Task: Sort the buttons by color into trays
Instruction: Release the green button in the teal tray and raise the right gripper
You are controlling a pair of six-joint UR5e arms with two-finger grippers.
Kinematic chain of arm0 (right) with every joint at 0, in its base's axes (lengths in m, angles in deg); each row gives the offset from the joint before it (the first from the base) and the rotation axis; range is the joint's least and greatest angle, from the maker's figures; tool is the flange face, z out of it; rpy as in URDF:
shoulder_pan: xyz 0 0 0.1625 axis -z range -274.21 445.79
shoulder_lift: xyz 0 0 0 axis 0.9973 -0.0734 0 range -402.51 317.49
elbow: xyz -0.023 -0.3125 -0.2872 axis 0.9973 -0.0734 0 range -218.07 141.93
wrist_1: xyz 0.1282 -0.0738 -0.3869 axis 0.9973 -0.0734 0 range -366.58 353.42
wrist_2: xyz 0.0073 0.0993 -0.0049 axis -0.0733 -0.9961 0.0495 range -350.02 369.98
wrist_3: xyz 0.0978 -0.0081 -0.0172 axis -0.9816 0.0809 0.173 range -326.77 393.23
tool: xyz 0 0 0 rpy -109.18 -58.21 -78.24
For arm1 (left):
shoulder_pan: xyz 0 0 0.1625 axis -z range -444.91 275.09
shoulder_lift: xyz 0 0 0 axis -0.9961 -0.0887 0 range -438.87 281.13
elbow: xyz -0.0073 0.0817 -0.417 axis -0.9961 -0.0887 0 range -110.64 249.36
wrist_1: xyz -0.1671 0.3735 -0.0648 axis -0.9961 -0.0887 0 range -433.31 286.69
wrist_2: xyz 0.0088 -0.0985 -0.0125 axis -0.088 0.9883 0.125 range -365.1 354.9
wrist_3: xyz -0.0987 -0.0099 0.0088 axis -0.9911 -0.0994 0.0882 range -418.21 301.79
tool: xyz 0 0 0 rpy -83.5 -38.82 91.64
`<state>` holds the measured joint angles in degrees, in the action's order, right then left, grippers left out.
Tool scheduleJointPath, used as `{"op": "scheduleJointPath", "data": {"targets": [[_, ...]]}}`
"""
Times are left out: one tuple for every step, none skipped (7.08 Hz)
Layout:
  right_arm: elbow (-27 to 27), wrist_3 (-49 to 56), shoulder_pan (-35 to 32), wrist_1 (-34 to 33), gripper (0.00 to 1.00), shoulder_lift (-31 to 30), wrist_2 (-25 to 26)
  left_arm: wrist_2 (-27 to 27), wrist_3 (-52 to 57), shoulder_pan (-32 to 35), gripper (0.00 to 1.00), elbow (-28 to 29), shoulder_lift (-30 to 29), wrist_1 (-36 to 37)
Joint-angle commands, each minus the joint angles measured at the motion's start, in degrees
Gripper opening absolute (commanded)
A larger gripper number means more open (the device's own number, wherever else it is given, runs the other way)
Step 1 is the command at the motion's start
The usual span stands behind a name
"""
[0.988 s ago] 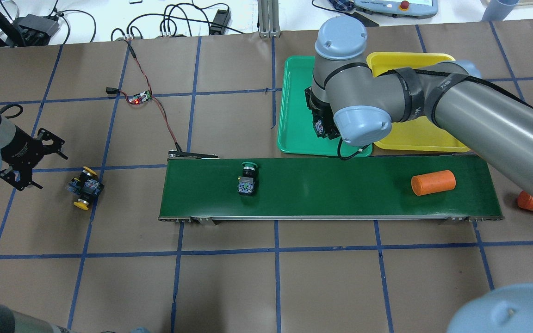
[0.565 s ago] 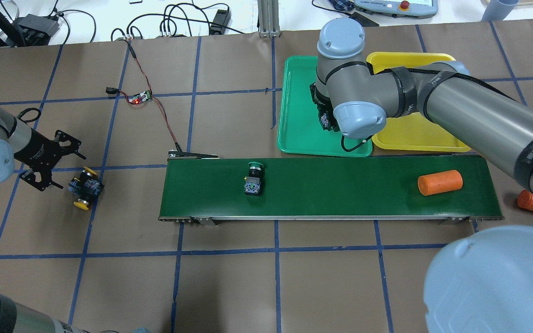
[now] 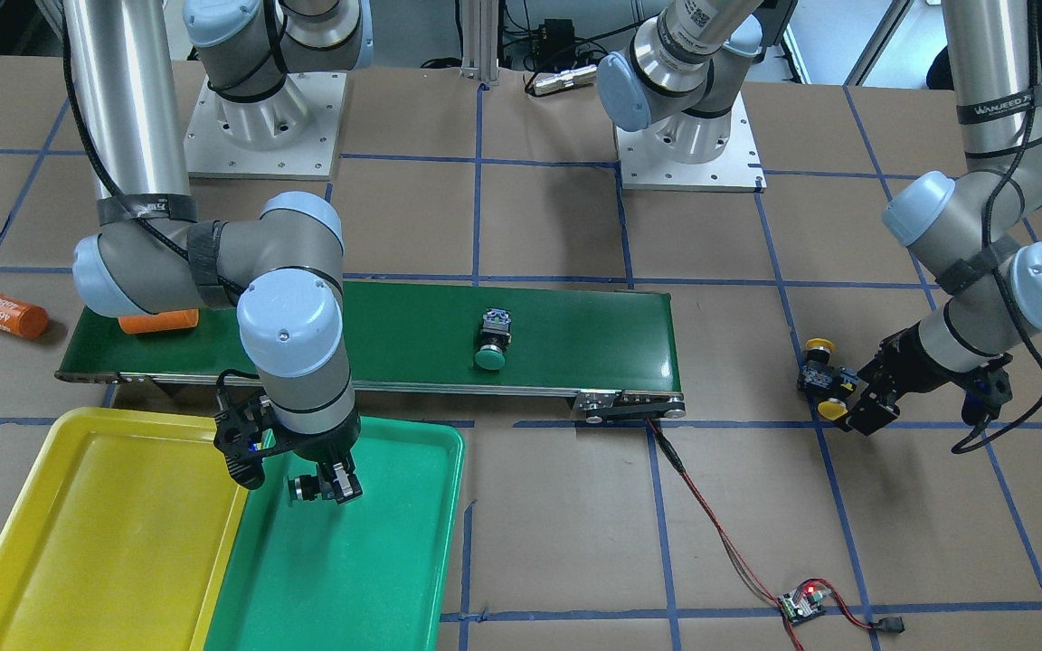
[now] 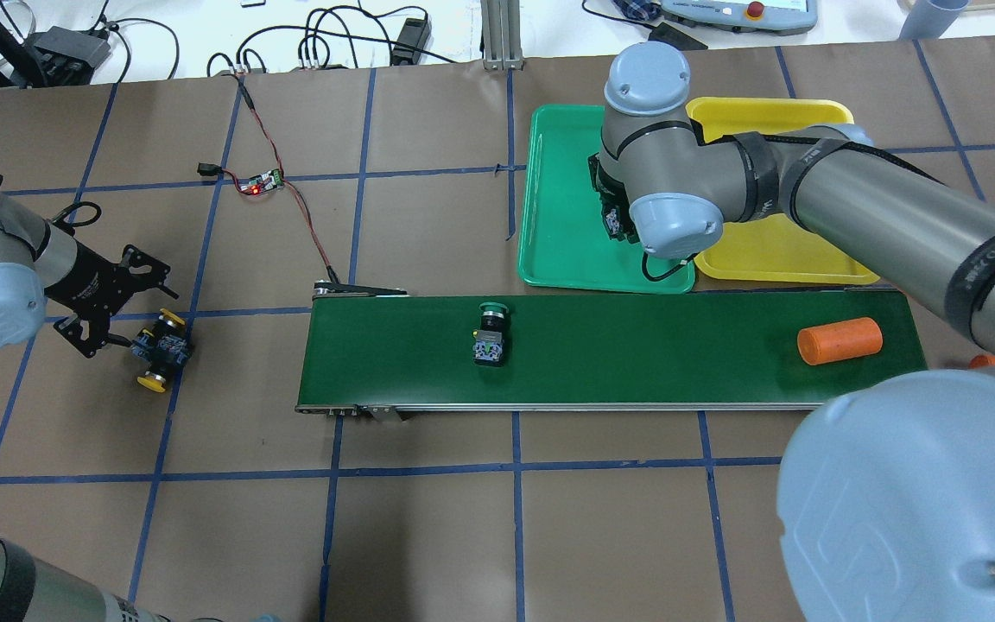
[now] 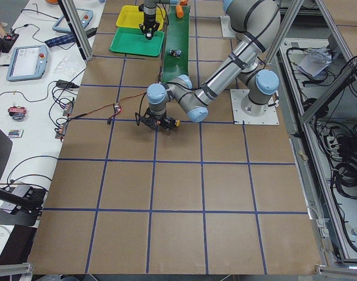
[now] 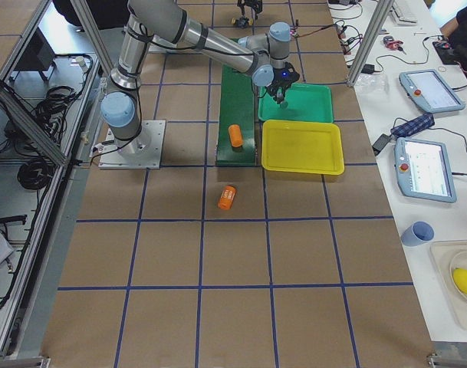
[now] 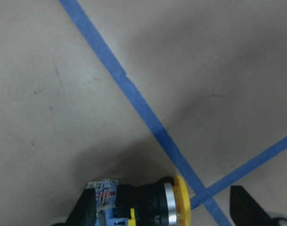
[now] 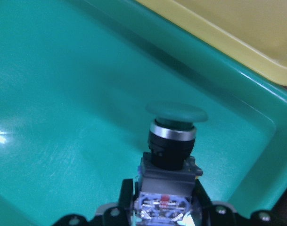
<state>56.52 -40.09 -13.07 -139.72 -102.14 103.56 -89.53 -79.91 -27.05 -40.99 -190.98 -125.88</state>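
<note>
My right gripper is shut on a green-capped button and holds it just above the floor of the green tray, near the wall next to the yellow tray. A second green button lies on its side on the dark-green conveyor belt. Two yellow-capped buttons lie together on the table at the left. My left gripper is open and right beside them. In the left wrist view one yellow button lies between the open fingers.
An orange cylinder lies on the belt's right end. Another one, printed 4680, lies on the table past that end. A small circuit board with a red light and its wires sits behind the belt's left end.
My left gripper has moved right, up to the yellow buttons. The belt has carried the green button and the orange cylinder to the right. My right gripper has shifted slightly over the green tray.
</note>
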Motion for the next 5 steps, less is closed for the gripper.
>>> {"op": "scheduleJointPath", "data": {"targets": [[0.7,-1.0,0.0,-1.4,0.99,0.6,-0.2,-3.3,-0.2,0.7,1.0,1.3,0.4,-3.3],[0.3,-0.5,0.2,-1.4,1.0,0.3,-2.2,-3.3,-0.4,0.8,1.0,2.0,0.5,-3.7],[0.1,5.0,0.4,-1.3,1.0,-0.7,-3.2,-3.3,-0.4,0.9,1.0,2.8,0.1,-4.9],[0.2,11.8,0.4,-0.8,1.0,-2.8,-3.1,-3.3,-0.5,0.9,1.0,3.1,0.0,-6.0],[0.7,17.6,0.4,0.5,1.0,-5.0,-3.3,-3.3,-0.6,0.8,1.0,3.0,-0.5,-6.0]]}}
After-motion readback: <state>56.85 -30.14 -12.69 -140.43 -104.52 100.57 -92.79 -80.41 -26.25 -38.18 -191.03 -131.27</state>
